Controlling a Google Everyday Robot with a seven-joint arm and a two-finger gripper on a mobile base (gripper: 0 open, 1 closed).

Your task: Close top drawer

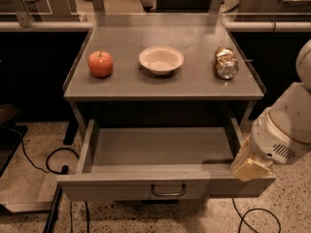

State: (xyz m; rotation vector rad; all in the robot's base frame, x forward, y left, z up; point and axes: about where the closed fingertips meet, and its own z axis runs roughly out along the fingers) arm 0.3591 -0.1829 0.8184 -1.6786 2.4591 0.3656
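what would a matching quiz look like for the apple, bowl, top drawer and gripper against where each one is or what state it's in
Column one:
1. apple
2. bowl
3. top drawer
4. gripper

Column two:
a. pulled open
b. on the tabletop, towards the left of the view
c. at the drawer's front corner, on the right of the view
d. on the tabletop, in the middle

Pairs: 1-b, 2-d, 3-a, 4-c
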